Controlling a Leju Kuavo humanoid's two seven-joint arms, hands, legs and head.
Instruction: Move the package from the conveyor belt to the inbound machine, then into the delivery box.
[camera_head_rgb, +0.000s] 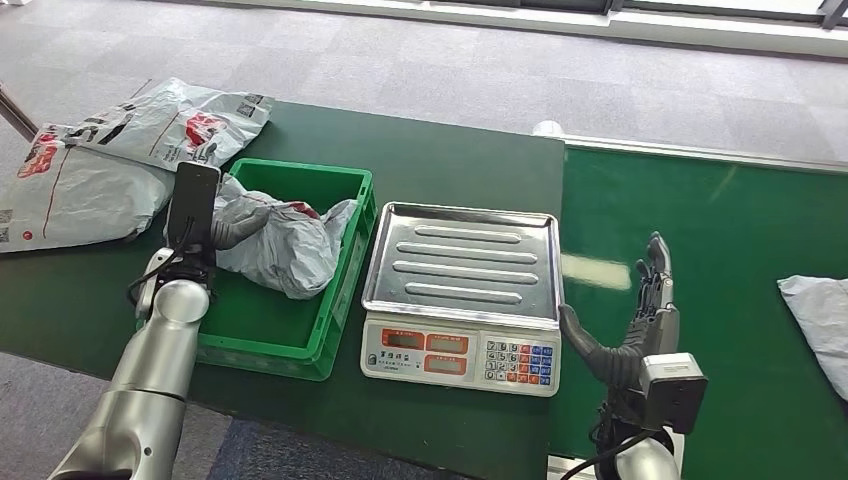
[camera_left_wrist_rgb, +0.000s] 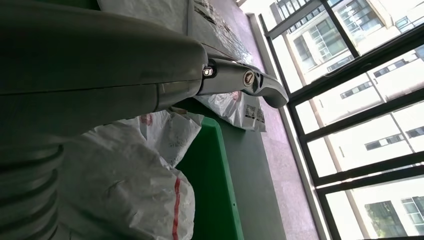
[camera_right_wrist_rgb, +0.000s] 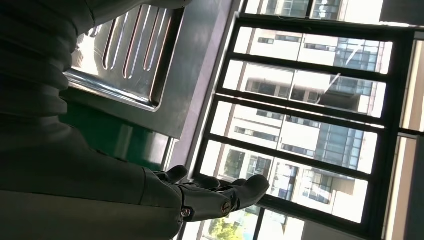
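Head view, near edge: right hand (camera_head_rgb: 640, 310) raised over green conveyor belt (camera_head_rgb: 730, 230), fingers spread, holding nothing, just beside scale (camera_head_rgb: 462, 295). Steel scale tray bare, keypad and displays facing the robot. Left hand (camera_head_rgb: 232, 225) inside green crate (camera_head_rgb: 300, 335), thumb on grey package (camera_head_rgb: 285, 240) lying in the crate; grip or mere touch, cannot tell. Left wrist view: same package (camera_left_wrist_rgb: 125, 190) crumpled against green crate wall (camera_left_wrist_rgb: 215, 185), fingers (camera_left_wrist_rgb: 245, 80) extended above it. Far right on belt: another grey package (camera_head_rgb: 818, 320). Far left, beyond crate: two grey mailer bags (camera_head_rgb: 110, 160) stacked on the table.
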